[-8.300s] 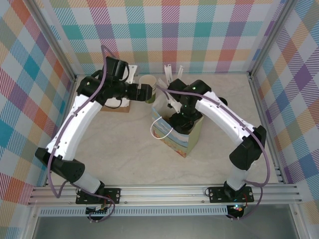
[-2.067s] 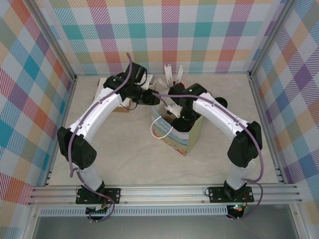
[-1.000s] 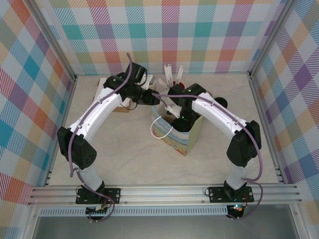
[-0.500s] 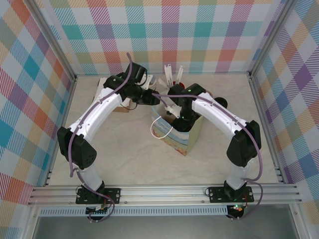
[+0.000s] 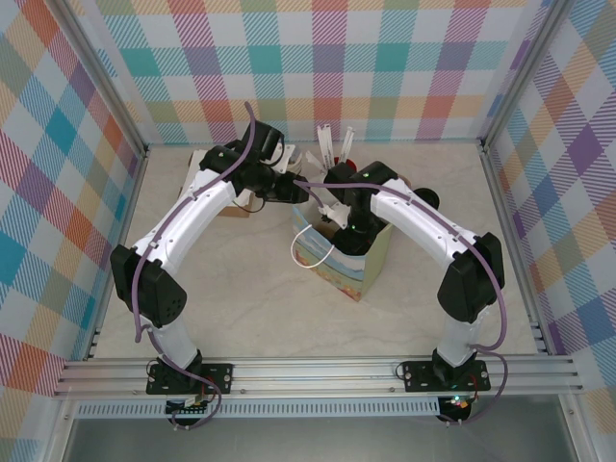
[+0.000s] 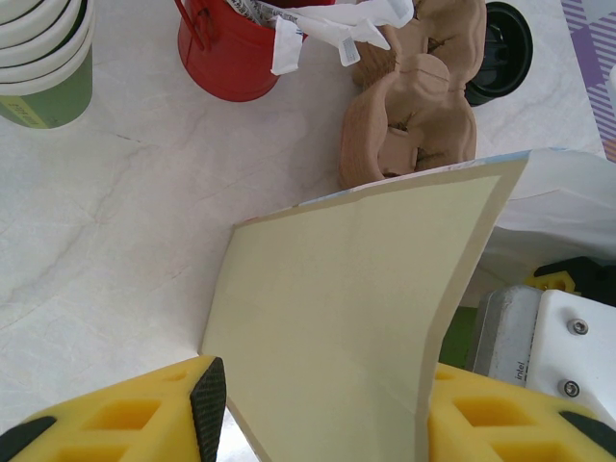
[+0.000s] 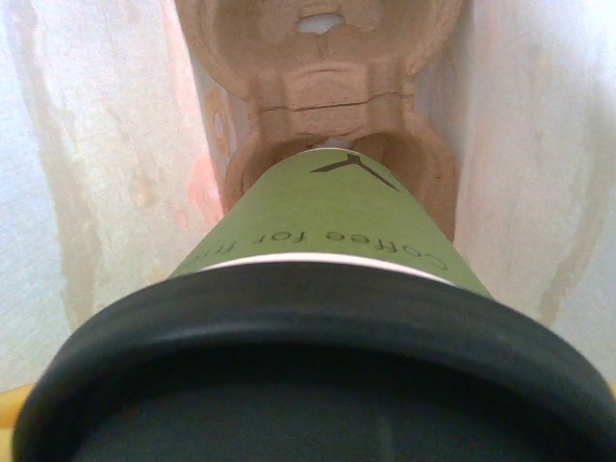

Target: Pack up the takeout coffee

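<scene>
Since the earliest frame the left arm has swung away from a lidless cup at the back of the table and over to the bag. Over the last second neither arm has visibly shifted.

Takeout coffee (image 7: 327, 221): inside the paper bag (image 5: 332, 265), upright, base in a pocket of the pulp carrier (image 7: 318, 58) on the bag floor. The carrier's empty pocket lies at 12 o'clock from the cup; pale bag walls stand at 3 and 9 o'clock.

Right gripper (image 5: 344, 226): reaches down through the bag mouth. The black lid (image 7: 308, 385) sits right under the wrist camera, so the fingers are nearly hidden. Jaws stand wide about the cup; I judge it is gripped, not released. Likely reason: steadying it until the base is fully seated.

Left gripper (image 6: 318, 409): at the bag's 10 o'clock corner in the top view, jaws about half open, the yellow fingers apart on either side of a cream side panel. I read this as meant to keep the mouth spread and the bag from sliding.

Beyond the panel in the left wrist view: red cup (image 6: 226, 58) at 11 o'clock, stacked lidless cups (image 6: 43, 67) at 10, spare carriers (image 6: 414, 106) at 1, black lids (image 6: 505, 48) at 2.
</scene>
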Controlling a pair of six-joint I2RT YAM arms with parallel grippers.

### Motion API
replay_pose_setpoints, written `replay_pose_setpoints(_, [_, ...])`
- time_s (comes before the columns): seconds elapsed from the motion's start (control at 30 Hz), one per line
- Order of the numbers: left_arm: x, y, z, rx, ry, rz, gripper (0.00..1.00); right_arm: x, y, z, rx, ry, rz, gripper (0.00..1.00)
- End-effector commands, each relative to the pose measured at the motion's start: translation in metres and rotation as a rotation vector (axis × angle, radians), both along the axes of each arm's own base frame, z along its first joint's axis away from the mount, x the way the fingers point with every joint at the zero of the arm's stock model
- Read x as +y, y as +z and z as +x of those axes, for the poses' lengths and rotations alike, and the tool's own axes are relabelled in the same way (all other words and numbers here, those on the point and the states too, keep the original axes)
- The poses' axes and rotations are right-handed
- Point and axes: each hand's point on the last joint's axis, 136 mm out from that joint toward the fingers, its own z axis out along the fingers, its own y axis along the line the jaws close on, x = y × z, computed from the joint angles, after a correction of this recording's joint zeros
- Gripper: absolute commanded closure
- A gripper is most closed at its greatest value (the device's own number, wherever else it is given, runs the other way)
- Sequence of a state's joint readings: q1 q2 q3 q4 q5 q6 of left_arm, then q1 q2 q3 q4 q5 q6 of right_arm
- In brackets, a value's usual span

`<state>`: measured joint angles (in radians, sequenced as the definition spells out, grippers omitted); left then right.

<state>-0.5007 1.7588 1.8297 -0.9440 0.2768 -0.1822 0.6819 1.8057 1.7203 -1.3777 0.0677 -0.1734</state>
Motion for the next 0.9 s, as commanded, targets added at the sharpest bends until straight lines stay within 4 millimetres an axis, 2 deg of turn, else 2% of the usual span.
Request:
replay_pose_setpoints(0.0, [0.0017,0.004,0.0038,0.001,-0.001,-0.006,0.51,-0.0022,0.0004,-0.0028,0.025,0.005,-0.008,0.16])
replay_pose_setpoints(0.87, [0.0017,0.002,0.0038,0.006,0.004,-0.007,0.51,-0.0049,0.0011,-0.0036,0.029,0.008,-0.018,0.16])
